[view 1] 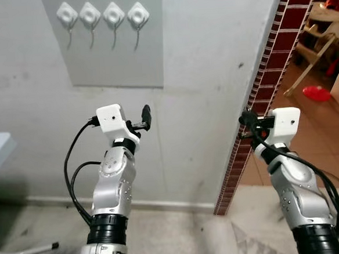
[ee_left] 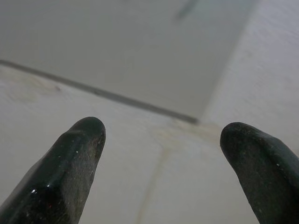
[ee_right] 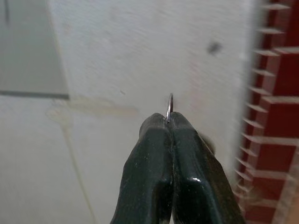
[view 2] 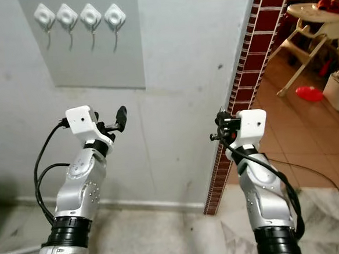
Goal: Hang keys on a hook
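Right wrist view: right gripper (ee_right: 169, 122), fingers pressed together on a thin metal key ring (ee_right: 170, 106) that juts up between the tips; keys themselves hidden. It is held near the brick-edged wall corner (view 1: 270, 73), well below and to the right of the hooks. Four white hooks (view 1: 102, 16) in a row on a grey panel (view 1: 118, 55) high on the wall. Left gripper (ee_left: 161, 154), fingers spread apart and empty, raised before the wall under the panel.
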Available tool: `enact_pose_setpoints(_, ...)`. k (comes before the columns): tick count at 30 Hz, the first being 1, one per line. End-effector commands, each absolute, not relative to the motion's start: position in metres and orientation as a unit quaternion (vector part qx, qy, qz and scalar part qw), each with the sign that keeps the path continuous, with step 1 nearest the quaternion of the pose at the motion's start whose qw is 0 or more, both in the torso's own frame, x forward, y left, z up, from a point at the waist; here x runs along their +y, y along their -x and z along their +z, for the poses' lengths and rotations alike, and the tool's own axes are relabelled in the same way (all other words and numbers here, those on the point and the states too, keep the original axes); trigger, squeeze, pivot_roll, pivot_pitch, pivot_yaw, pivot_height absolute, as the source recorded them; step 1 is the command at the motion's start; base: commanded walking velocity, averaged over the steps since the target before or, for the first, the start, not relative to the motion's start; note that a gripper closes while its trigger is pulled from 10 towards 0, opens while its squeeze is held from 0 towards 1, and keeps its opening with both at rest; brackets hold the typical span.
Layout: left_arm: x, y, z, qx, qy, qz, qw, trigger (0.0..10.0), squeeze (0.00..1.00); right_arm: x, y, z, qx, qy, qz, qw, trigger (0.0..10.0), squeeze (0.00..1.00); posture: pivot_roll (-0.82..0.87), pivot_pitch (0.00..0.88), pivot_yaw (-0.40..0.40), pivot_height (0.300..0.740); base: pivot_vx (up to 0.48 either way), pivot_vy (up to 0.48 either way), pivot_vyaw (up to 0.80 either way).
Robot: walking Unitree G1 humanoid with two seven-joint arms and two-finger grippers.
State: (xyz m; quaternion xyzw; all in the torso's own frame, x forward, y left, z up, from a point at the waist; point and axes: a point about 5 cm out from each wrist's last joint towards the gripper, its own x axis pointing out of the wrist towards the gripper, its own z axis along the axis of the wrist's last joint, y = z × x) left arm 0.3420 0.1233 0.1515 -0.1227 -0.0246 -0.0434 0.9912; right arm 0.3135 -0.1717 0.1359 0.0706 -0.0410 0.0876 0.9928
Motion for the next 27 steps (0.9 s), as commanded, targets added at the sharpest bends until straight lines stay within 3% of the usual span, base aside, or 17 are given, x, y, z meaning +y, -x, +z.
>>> enact_pose_setpoints(1, 0.1301, -0.3426, 0.1521, -0.025, 0.122, -0.033, 0.992, 10.0, 0.0, -0.1655, -0.3159, 0.1414, -0.05, -0.073, 0.098, 0.991, 10.0, 0.0, -0.06, 0.0, -0.041, 0.74, 0.48, 0.0, 0.0)
enact_pose_setpoints(9, 0.1285, -0.3424, 0.152, -0.03, 0.094, -0.033, 0.995, 10.0, 0.0, -0.166, -0.3162, 0.142, -0.051, -0.072, 0.099, 0.991, 10.0, 0.0, -0.06, 0.0, -0.041, 0.74, 0.12, 0.0, 0.0)
enact_pose_setpoints(22, 0.1299, -0.3434, 0.1491, -0.014, 0.124, -0.03, 0.992, 10.0, 0.0, -0.1659, -0.3161, 0.144, -0.053, -0.073, 0.098, 0.991, 10.0, 0.0, -0.06, 0.0, -0.04, 0.74, 0.0, 0.0, 0.0)
enact_pose_setpoints(27, 0.13, -0.3438, 0.1488, -0.012, 0.125, -0.03, 0.992, 10.0, 0.0, -0.1661, -0.3162, 0.1442, -0.053, -0.074, 0.098, 0.991, 10.0, 0.0, -0.06, 0.0, -0.042, 0.74, 0.0, 0.436, 0.0)
